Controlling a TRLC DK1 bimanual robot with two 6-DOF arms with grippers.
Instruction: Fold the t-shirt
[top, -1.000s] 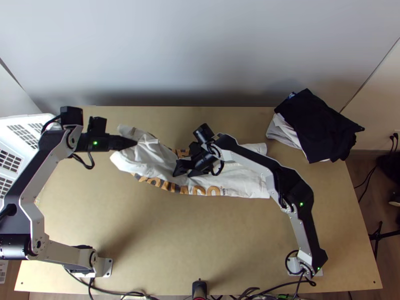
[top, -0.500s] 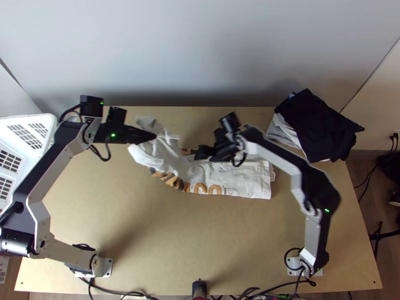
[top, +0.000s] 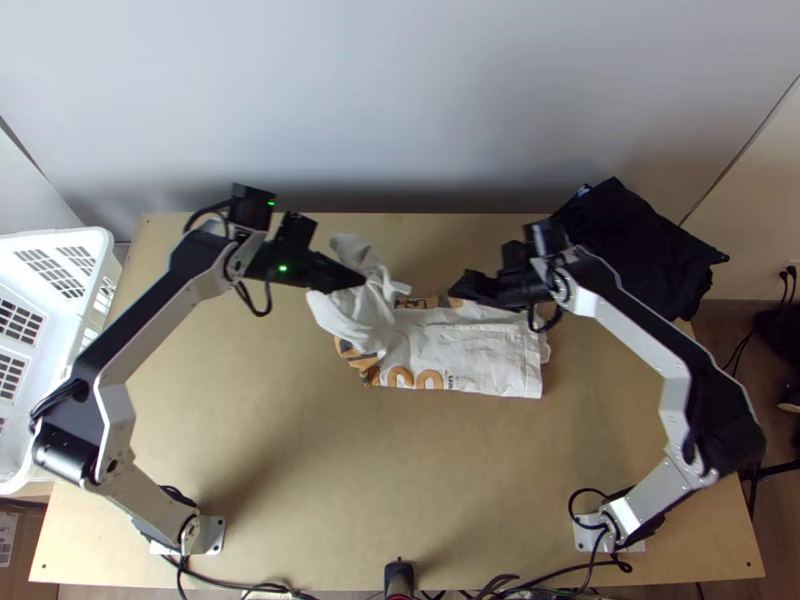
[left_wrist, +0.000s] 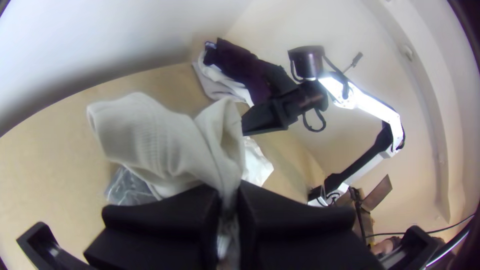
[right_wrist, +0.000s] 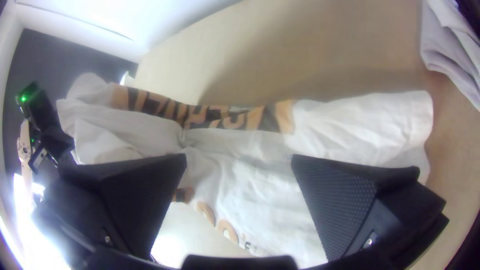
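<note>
White shirt (top: 465, 352), pinched in closed left claw (left_wrist: 229, 197); nothing in wide-open right claw (right_wrist: 238, 156). Might fold crooked from bunching below left claw.

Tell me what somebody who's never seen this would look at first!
Probably the white t-shirt with orange letters in the middle of the table, because the left gripper is pinching one end of it up. Next might be the right gripper, hanging over the shirt with its jaws wide apart. Then maybe the dark cloth at the table's far right corner.
</note>
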